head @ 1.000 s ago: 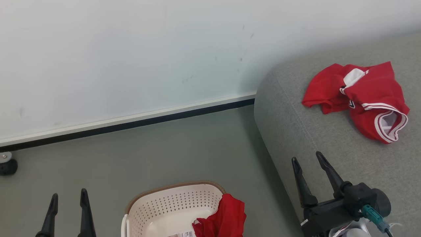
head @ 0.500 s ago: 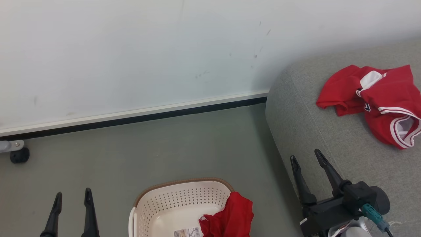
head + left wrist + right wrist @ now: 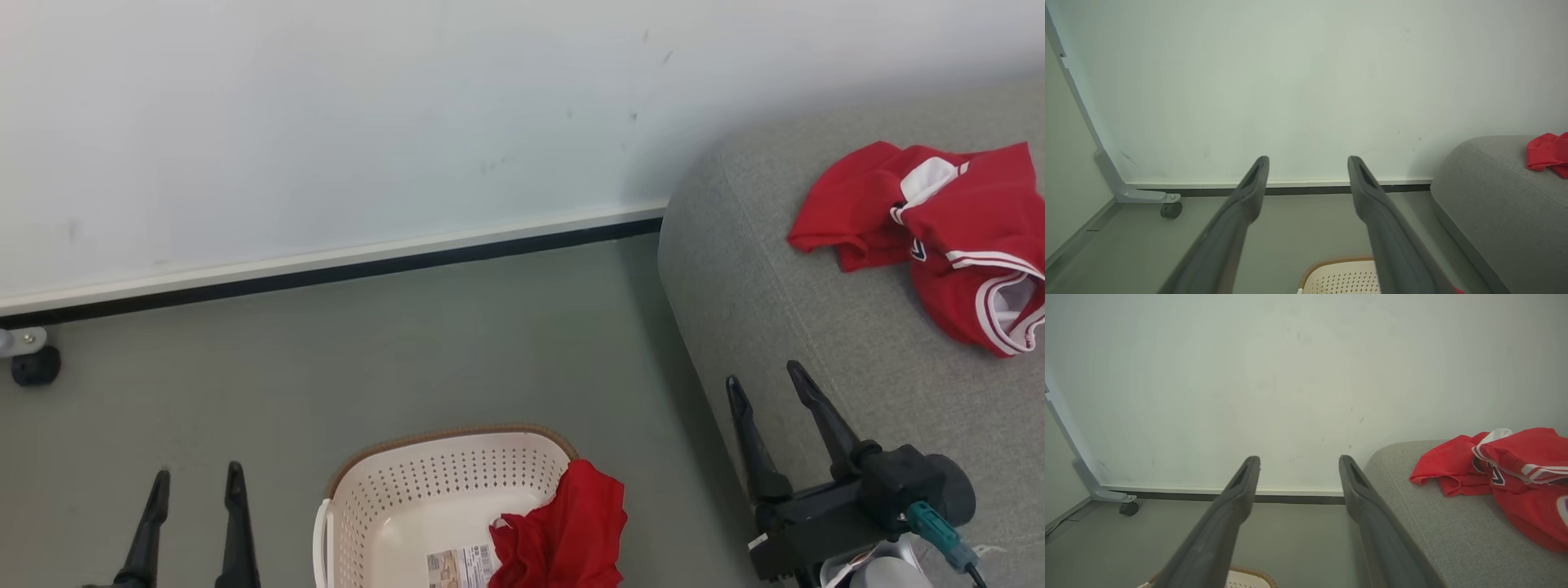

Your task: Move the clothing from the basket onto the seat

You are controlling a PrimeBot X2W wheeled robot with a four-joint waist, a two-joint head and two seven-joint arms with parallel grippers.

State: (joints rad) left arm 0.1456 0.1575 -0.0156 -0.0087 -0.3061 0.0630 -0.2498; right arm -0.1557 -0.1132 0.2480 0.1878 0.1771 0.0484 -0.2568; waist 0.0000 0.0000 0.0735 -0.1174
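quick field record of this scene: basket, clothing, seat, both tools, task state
basket: cream, on the floor, left of the seat
in basket: one red garment at its right side, spilling over the rim
seat: grey cushion, against the wall
on seat: red and white garments, crumpled
left tool: open, empty, over the floor left of the basket
right tool: open, empty, at the seat's left edge
task state: unfinished, one garment not yet moved

Long tapering black fingers (image 3: pixel 823 412) are being shown on the left tool (image 3: pixel 199 469) and right tool (image 3: pixel 763 372); a teal plug (image 3: pixel 931 519), perhaps cabled, is being carried on the right one's black housing (image 3: pixel 816 523).
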